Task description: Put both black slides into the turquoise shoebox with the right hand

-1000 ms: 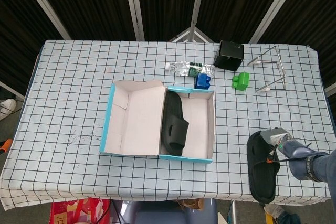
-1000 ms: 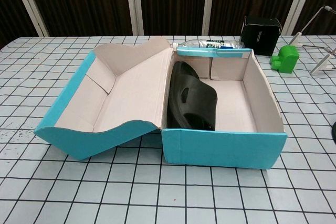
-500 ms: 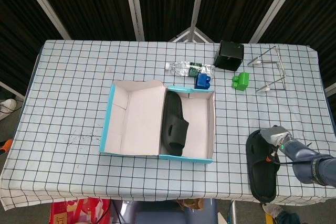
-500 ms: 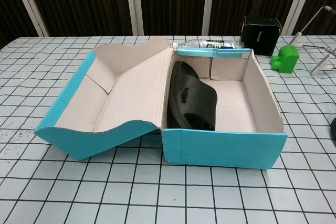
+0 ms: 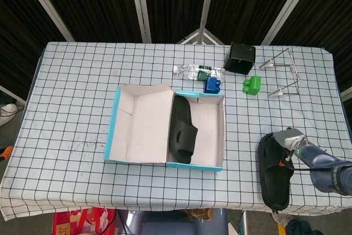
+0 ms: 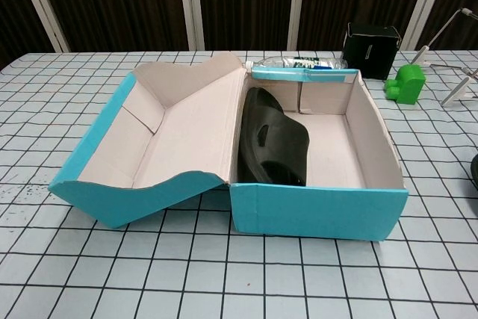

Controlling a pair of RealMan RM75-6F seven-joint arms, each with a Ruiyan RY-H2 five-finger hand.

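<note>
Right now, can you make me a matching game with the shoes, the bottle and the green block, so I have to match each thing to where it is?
Things:
1. slide with the right hand on it
2. other slide
3. bottle
4. green block

Places:
A. inside the shoebox
B. behind the shoebox, by the blue block
C. near the black box
D. at the table's front edge

Pairs: 1-D, 2-A, 3-B, 4-C

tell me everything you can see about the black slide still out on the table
The black slide has its far end lifted off the checked tablecloth near the table's front right corner, well right of the turquoise shoebox, its length running front to back. It looks like matte rubber or foam, with a broad strap. The right hand holds its far end.
</note>
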